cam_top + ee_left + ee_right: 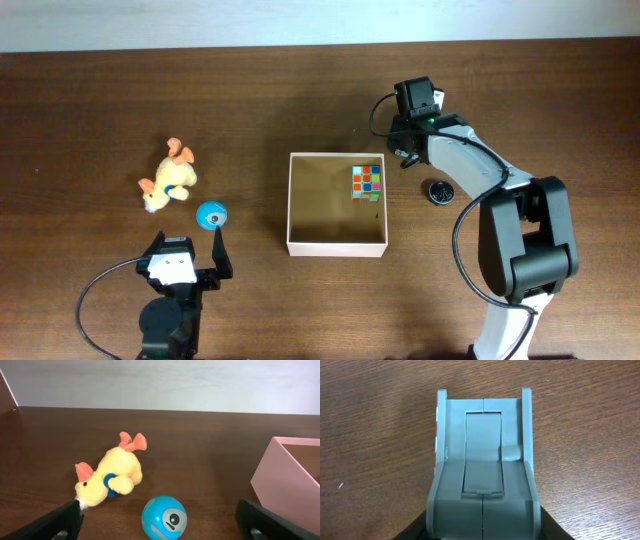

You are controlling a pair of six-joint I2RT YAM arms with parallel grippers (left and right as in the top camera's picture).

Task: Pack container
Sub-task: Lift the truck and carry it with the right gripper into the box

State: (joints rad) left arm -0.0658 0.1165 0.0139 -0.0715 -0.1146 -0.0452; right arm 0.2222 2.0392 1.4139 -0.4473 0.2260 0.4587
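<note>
Container (pixel 337 248) sits mid-table, open side up, with a colour cube (pixel 367 182) inside at its far right corner. We log the left gripper (pixel 190 252) spread wide and empty, well above the table. It faces a blue ball (pixel 164 518), with a yellow plush (pixel 107 476) just beyond. Right gripper (pixel 484 405) hangs just off the container's far right corner, fingers part shut, holding a light blue object. A small black disc (pixel 439 191) lies right of the container.

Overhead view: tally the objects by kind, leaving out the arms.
Container: 1
Plush toy: 1
Blue ball: 1
Colour cube: 1
Small black disc: 1
Light blue object: 1
Total: 6
</note>
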